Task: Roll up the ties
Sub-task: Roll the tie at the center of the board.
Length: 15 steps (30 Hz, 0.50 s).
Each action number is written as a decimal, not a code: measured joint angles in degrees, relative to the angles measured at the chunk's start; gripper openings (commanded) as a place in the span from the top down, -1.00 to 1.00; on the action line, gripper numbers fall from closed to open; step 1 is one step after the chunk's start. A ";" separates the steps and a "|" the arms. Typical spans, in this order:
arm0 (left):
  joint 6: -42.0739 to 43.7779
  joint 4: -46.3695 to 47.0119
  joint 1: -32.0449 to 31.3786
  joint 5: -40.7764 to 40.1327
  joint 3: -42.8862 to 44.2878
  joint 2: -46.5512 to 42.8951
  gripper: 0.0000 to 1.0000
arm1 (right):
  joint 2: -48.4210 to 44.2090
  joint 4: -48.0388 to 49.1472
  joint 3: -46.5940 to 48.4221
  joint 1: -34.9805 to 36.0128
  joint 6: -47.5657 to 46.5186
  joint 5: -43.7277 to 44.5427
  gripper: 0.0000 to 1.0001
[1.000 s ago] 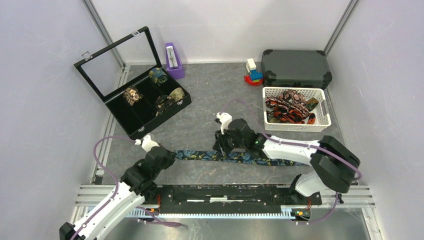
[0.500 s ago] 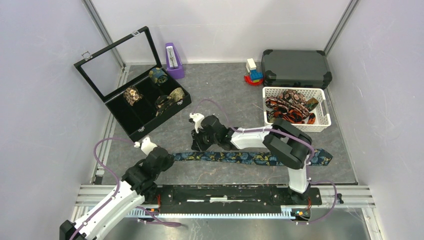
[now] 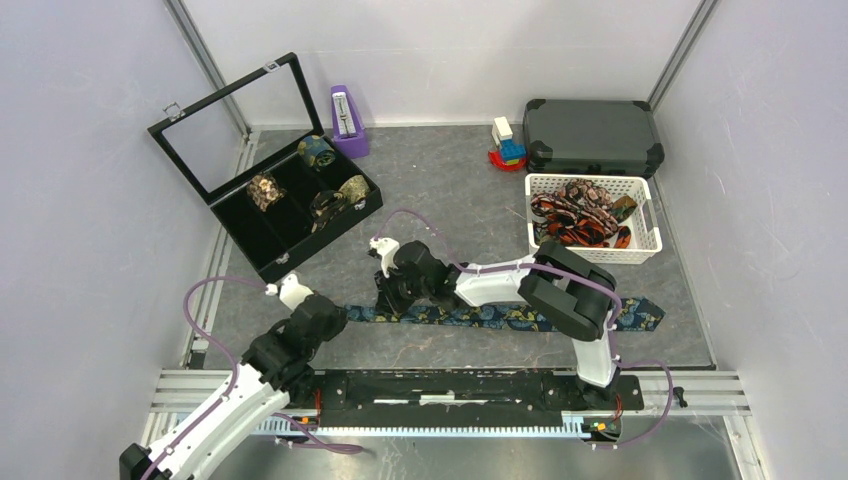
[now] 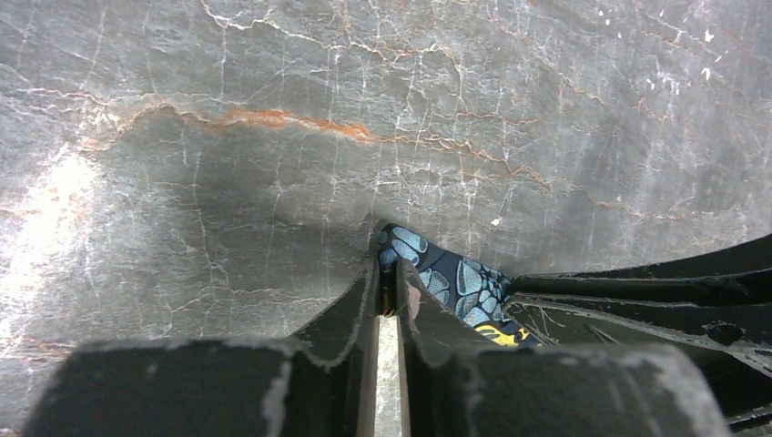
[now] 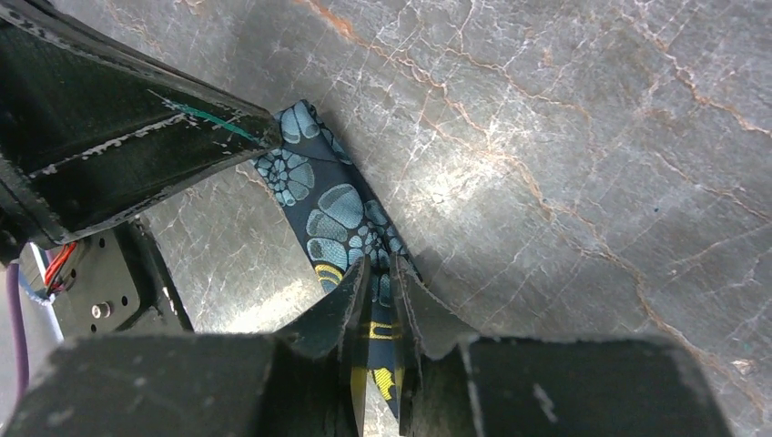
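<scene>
A dark navy tie (image 3: 500,318) with blue-gold paisley lies flat from left to right across the front of the table. My left gripper (image 3: 335,317) is at its narrow left end. In the left wrist view the fingers (image 4: 390,273) stand almost together, with the edge of the tie (image 4: 455,282) pinched between them. My right gripper (image 3: 384,302) sits just to the right of the left one. Its jaws (image 5: 378,273) are shut on the tie (image 5: 337,209), whose fabric runs up between the pads. More ties (image 3: 575,215) lie loose in a basket, and several rolled ones (image 3: 265,190) sit in a case.
An open black display case (image 3: 300,255) stands at the back left. A white basket (image 3: 592,250) is at the right, behind it a dark hard case (image 3: 592,137). A purple object (image 3: 348,122) and toy blocks (image 3: 507,145) stand along the back wall.
My right gripper has slid left along the tie from its middle to just beside the left gripper and has closed on the fabric. The left gripper has stayed at the narrow end.
</scene>
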 measured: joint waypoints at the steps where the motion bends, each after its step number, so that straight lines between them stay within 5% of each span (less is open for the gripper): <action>1: 0.00 0.00 0.00 -0.02 0.00 -0.39 0.85 | 0.00 -0.13 0.04 0.00 -0.04 0.07 0.56; 9: 0.00 0.00 0.00 -0.26 0.00 -3.02 0.95 | -4.09 -2.82 0.31 0.00 -0.81 2.51 0.31; 15: 0.02 0.00 0.00 -0.46 0.02 -3.50 0.95 | -11.67 -0.96 -2.47 0.50 0.55 4.24 0.79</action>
